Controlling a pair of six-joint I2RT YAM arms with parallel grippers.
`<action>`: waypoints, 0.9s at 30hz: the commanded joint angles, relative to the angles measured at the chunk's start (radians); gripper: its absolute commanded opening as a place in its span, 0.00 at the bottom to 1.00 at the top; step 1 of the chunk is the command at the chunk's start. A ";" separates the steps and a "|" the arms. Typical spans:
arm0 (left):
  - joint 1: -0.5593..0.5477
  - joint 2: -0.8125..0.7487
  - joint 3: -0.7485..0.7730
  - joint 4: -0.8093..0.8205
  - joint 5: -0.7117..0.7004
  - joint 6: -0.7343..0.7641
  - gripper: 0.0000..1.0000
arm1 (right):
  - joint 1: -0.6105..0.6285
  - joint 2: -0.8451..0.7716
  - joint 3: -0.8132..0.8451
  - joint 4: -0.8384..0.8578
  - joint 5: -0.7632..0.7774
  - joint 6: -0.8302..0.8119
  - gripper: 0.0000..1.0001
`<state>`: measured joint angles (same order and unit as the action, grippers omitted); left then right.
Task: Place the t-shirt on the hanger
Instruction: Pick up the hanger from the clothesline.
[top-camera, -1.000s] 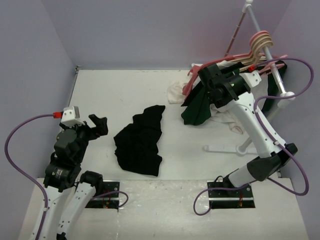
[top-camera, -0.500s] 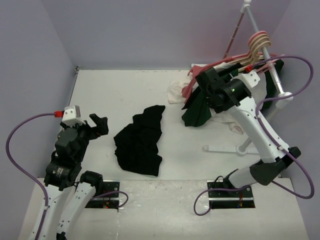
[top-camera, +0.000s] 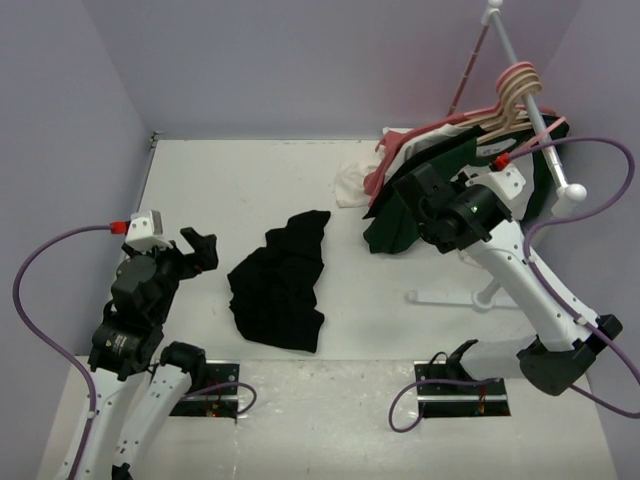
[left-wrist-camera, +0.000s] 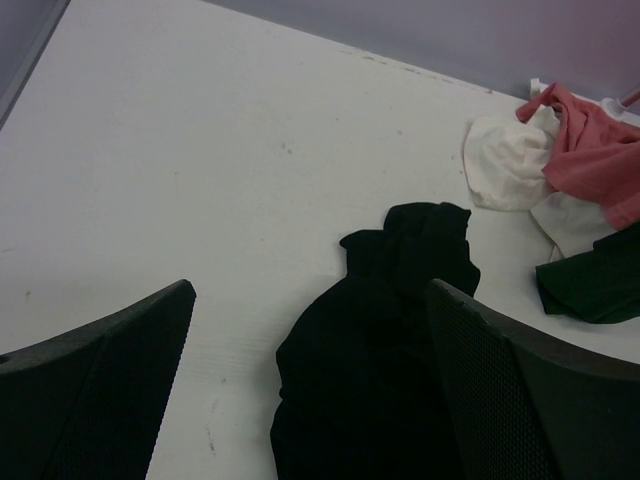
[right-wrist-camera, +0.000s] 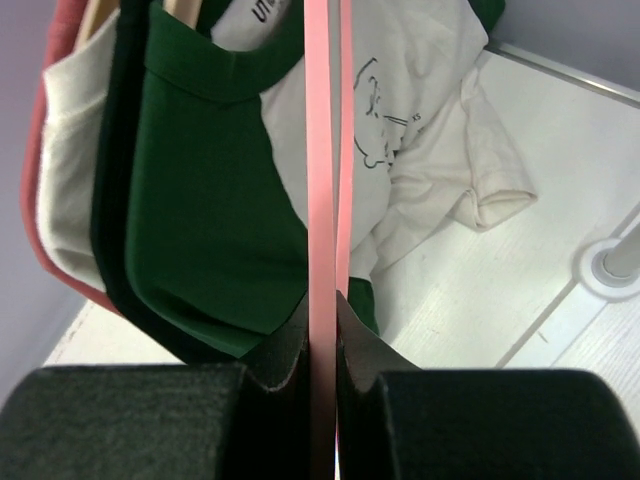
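The black t-shirt (top-camera: 280, 285) lies crumpled on the white table, left of centre; it also shows in the left wrist view (left-wrist-camera: 400, 340). My left gripper (top-camera: 200, 250) is open and empty, just left of the shirt and above the table (left-wrist-camera: 310, 290). My right gripper (top-camera: 412, 190) is at the clothes hanging at the back right. In the right wrist view it is shut (right-wrist-camera: 322, 310) on the thin pink hanger (right-wrist-camera: 320, 150). In the top view only a pink bar of the hanger (top-camera: 545, 130) shows near the rack pole.
A rack pole (top-camera: 540, 115) at the back right carries cream hangers (top-camera: 518, 85) and a dark green shirt with white front (top-camera: 392, 222). A white cloth (top-camera: 350, 185) and a pink-red garment (top-camera: 382, 165) lie beside it. The rack's white foot (top-camera: 450, 297) rests on the table.
My right wrist has drawn nearer and a little right with the pink hanger in its grip, and its elbow has swung right. The left arm and the t-shirt have barely moved.
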<state>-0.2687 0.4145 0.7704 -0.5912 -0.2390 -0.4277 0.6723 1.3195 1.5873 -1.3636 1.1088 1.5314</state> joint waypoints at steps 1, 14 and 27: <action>-0.012 0.001 -0.005 0.042 0.000 0.000 1.00 | 0.025 -0.048 -0.065 -0.149 0.030 0.099 0.00; -0.021 -0.016 -0.006 0.042 -0.003 -0.002 1.00 | 0.121 -0.054 -0.099 -0.150 0.011 0.093 0.00; -0.023 -0.015 -0.008 0.046 0.004 0.000 1.00 | 0.122 -0.122 -0.040 -0.151 0.063 0.017 0.00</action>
<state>-0.2840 0.4046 0.7704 -0.5907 -0.2386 -0.4274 0.7852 1.2213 1.5050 -1.3675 1.1083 1.5638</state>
